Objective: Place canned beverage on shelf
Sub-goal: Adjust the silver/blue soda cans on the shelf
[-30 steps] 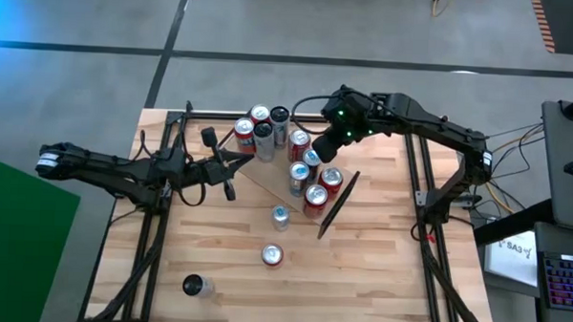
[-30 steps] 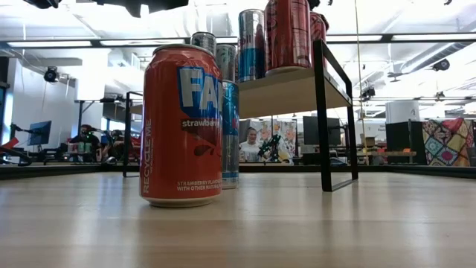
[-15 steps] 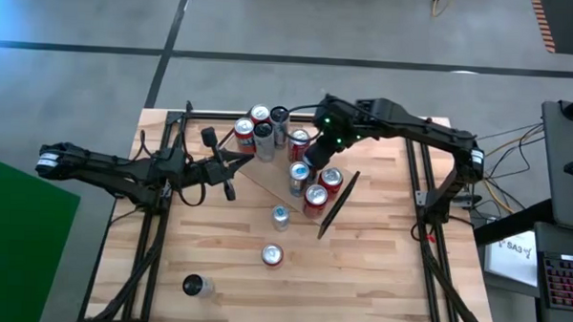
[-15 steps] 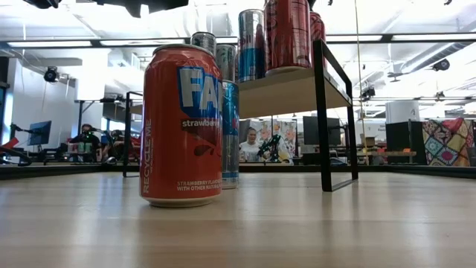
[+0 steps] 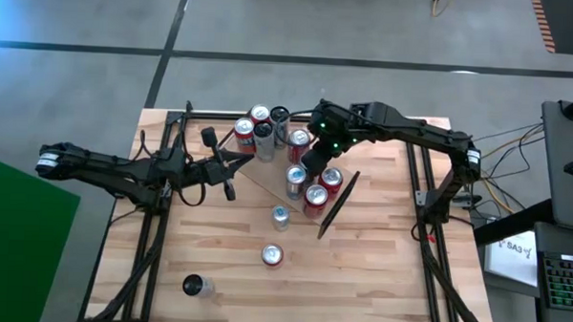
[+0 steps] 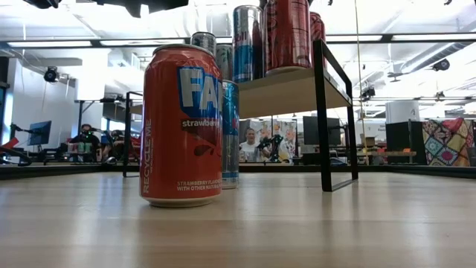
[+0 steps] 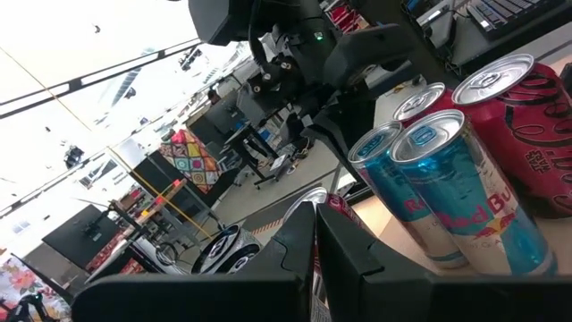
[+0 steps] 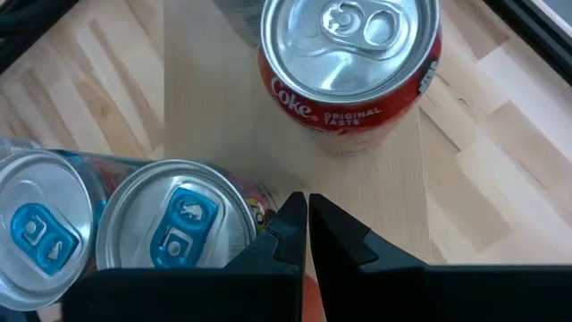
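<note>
The shelf (image 5: 267, 184) (image 6: 290, 89) is a light plank on black end frames in the middle of the table, with several cans upright on it. My right gripper (image 8: 307, 210) (image 5: 308, 167) is shut and slants down over the plank. It is just short of a red Coke can (image 8: 349, 63) and beside two blue-tabbed cans (image 8: 174, 224). My left gripper (image 7: 315, 228) (image 5: 231, 169) is shut and level at the shelf's left, holding nothing. It faces two blue Red Bull cans (image 7: 447, 188). No can is held. My right gripper has the outer side of one shut finger (image 8: 284, 224) against the upper wall of the nearer blue-tabbed can (image 8: 257, 213), just below its rim. The fingers come slanting down from above. The can stands upright on the plank.
On the tabletop stand an orange Fanta can (image 6: 181, 123) (image 5: 272, 255), a blue can (image 5: 280, 215) behind it, and a dark can (image 5: 196, 286) at the near left. More cans (image 5: 261, 124) cluster at the far edge. A dark bar (image 5: 338, 203) is the shelf's right frame.
My right gripper has moved toward the table's left and sunk, tipping further down, in among the cans on the shelf. A blue can on the shelf has slid a little toward the table's left and stays upright.
</note>
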`<state>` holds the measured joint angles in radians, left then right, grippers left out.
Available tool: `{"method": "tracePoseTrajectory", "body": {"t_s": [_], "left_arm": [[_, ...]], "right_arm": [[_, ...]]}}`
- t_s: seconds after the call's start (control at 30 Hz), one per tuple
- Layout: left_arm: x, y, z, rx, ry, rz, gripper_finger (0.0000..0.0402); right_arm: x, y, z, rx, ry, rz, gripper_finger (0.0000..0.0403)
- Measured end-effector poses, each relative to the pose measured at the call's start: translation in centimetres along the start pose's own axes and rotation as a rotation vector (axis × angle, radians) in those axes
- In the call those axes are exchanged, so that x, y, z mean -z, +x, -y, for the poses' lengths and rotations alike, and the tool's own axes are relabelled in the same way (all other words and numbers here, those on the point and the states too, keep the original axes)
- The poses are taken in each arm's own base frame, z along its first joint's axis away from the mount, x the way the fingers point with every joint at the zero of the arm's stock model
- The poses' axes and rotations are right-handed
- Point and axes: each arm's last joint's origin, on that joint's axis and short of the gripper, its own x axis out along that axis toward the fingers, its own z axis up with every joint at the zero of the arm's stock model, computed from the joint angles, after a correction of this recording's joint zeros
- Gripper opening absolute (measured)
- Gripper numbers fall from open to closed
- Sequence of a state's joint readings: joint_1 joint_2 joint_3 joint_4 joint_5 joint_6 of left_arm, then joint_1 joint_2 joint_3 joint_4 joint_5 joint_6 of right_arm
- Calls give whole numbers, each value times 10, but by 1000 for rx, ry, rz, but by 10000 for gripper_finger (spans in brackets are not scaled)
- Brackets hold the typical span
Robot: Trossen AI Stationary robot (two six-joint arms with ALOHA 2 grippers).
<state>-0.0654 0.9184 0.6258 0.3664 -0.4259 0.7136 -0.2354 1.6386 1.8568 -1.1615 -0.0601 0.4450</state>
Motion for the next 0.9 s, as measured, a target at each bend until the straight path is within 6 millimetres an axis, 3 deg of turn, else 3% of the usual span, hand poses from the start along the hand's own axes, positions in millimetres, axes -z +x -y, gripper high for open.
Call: {"method": "tracePoseTrajectory", "body": {"t_s": [0.6,0.9], "left_arm": [[0,0,0,18,-1,15,0],[-5,2,3,90,-56,113,0]], "right_arm": [[-3,-3,-2,-16,-4,50,9],[10,-29,-7,65,-53,104,9]]}}
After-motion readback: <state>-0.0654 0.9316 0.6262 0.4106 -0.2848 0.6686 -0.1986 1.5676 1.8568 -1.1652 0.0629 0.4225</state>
